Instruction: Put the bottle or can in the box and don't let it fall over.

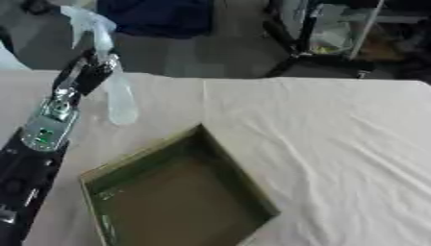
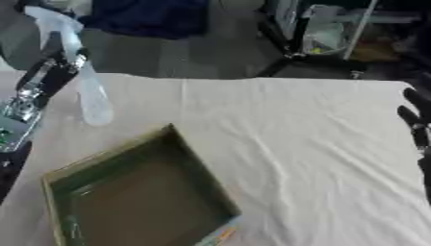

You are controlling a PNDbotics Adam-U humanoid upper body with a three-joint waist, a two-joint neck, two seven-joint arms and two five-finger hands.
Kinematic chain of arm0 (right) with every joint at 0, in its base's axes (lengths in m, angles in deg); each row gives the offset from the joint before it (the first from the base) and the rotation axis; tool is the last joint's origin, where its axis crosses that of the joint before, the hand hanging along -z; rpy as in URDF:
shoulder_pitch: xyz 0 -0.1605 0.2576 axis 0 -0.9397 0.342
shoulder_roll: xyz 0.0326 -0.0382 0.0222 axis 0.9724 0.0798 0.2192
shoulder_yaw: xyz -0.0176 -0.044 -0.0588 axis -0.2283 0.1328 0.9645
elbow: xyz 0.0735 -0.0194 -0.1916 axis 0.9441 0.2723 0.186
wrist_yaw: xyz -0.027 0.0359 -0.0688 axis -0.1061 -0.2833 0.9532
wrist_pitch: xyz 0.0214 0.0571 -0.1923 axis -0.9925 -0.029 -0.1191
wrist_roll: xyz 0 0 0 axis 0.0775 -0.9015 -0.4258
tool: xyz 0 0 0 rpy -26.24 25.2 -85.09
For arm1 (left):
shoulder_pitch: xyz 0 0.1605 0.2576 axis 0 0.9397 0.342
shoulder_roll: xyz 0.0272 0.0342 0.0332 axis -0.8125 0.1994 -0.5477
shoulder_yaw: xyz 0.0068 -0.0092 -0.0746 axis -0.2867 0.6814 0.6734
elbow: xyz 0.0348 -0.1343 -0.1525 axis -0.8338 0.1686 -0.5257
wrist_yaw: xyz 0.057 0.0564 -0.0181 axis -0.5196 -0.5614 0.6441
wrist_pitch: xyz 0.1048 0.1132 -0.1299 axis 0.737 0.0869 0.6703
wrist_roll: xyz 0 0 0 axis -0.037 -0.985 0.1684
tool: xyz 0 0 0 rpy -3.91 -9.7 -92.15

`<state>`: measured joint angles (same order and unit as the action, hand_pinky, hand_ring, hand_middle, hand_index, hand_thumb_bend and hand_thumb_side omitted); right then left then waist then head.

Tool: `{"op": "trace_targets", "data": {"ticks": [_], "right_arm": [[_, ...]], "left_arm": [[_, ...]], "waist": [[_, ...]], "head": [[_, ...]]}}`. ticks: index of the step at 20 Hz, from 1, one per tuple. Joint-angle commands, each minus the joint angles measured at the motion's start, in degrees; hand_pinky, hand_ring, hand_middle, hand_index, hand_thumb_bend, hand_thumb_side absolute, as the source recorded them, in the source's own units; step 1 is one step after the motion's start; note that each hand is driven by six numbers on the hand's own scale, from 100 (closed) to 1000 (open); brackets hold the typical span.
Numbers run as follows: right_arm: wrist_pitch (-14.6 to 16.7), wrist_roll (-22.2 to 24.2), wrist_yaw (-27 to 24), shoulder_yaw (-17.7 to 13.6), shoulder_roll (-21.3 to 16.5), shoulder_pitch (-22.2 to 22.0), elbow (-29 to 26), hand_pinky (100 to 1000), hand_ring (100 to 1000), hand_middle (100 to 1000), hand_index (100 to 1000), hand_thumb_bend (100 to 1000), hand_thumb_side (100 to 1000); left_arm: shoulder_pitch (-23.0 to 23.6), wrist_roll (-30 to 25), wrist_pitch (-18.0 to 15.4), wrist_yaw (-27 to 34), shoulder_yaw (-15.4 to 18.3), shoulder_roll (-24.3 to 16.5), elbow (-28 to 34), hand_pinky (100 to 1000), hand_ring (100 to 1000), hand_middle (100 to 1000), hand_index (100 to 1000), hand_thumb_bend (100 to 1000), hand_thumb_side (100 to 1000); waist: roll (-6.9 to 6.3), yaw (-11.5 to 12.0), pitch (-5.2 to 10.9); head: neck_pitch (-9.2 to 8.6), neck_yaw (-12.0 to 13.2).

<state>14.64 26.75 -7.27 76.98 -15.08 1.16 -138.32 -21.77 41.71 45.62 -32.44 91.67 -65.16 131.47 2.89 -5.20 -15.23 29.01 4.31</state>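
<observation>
A clear plastic bottle (image 1: 115, 86) stands on the table's far left, its cap end up toward the top left. My left hand (image 1: 87, 73) is shut on its upper half, the black arm coming in from the lower left. The bottle's base rests on the table, short of the box. An open green cardboard box (image 1: 172, 192) with a brown floor lies at the near centre, turned like a diamond, with nothing inside. My right hand (image 2: 416, 120) shows at the right edge of the right eye view, its fingers straight and holding nothing.
A wrinkled cream cloth (image 1: 336, 139) covers the table. Beyond the far edge stand a black stand's legs (image 1: 311, 57), a blue bundle (image 1: 160, 17) and shelving on a grey floor.
</observation>
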Motion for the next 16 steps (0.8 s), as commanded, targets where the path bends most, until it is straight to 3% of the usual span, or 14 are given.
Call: {"op": "trace_targets", "data": {"ticks": [1, 16], "right_arm": [[-0.07, 0.33, -0.24, -0.15, -0.62, 0.75, -1.32, 1000, 1000, 1000, 1000, 100, 470], [-0.45, 1.07, -0.35, 0.0, -0.44, 1.0, -1.32, 1000, 1000, 1000, 1000, 100, 470]], "left_arm": [[-1.67, -0.41, -0.32, -0.97, 0.49, -0.78, 0.8, 1000, 1000, 1000, 888, 300, 772], [-3.53, 1.53, 1.31, -2.07, 0.95, -0.22, -1.22, 1000, 1000, 1000, 832, 266, 786]], "waist": [[-0.1, -0.11, 0.85], [0.05, -0.44, 0.55]], "head": [[-0.99, 0.05], [-2.11, 0.53]]}}
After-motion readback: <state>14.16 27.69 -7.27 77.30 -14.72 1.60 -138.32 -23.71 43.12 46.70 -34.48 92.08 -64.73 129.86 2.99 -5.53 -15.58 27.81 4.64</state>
